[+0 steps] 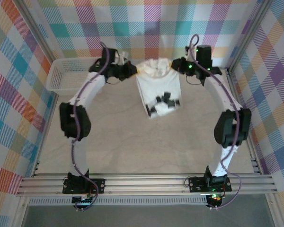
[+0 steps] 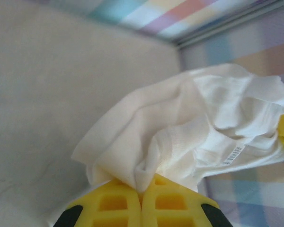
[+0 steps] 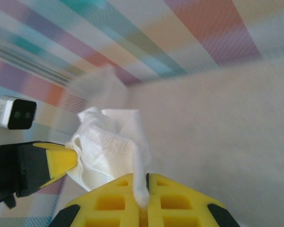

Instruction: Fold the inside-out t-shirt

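Inside-out t-shirt (image 1: 158,87) hangs by its top edge; left gripper (image 2: 141,191) and right gripper (image 3: 143,196) each pinch thin bunched fabric; the left's shallow bite could slip, dropping that corner.

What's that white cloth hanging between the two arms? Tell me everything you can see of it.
It is a white t-shirt of thin, crumpled fabric, with black print blocks near its lower end and a small printed label showing. It is held up at the far side of the table, with the left pincer and the right pincer each shut on a bunched upper corner. Whether its lower end rests on the table cannot be told.
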